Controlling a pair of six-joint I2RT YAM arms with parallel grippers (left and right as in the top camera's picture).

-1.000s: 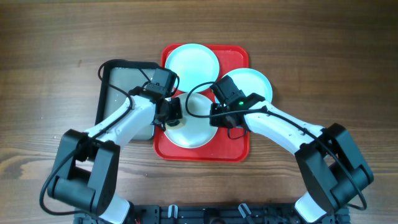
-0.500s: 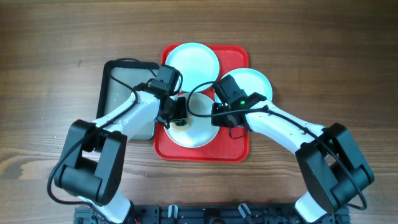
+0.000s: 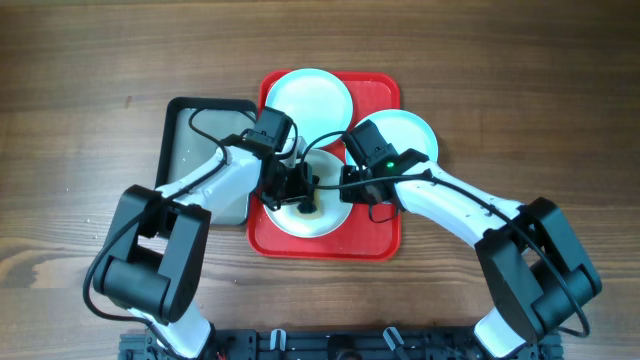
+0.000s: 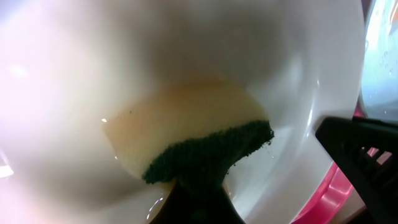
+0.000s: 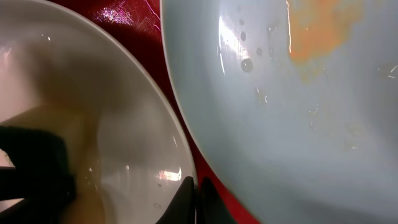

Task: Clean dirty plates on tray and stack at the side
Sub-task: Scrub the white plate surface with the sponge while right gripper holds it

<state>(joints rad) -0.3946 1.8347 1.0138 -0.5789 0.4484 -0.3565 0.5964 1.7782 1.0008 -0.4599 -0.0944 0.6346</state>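
Since no plate is yet set down beside the tray (image 3: pixel 380 235), the task is judged to be in its early part. Three plates are seen on the tray: a far plate (image 3: pixel 308 100), a right plate (image 3: pixel 410 135) that overhangs the tray's right rim, and a white plate (image 3: pixel 312 222) nearest the robot.

The white plate is the one in hand. A sponge (image 4: pixel 211 149) — green scouring face, yellow body — is pressed onto its inner surface, with a wet yellowish film spread around the contact. The left gripper (image 3: pixel 300 192) is clamped on that sponge. The right gripper (image 3: pixel 342 188) is placed at the white plate's right rim. Its fingers are drawn nearly together with the rim running in between them, so the plate is taken to be pinched and steadied, though the contact itself is partly hidden.

On the right plate an orange-yellow smear (image 5: pixel 311 31) and water drops are seen, so it is not yet clean. Whether the far plate is clean cannot be told from above. A black tray (image 3: pixel 195 150) lies just left of the tray, and no plate is seen on it.

What is left, by this reading: the scrub of the white plate is to be finished, at least the right plate is to be wiped — the far one too, if dirty — and all three are to be stacked at the side.
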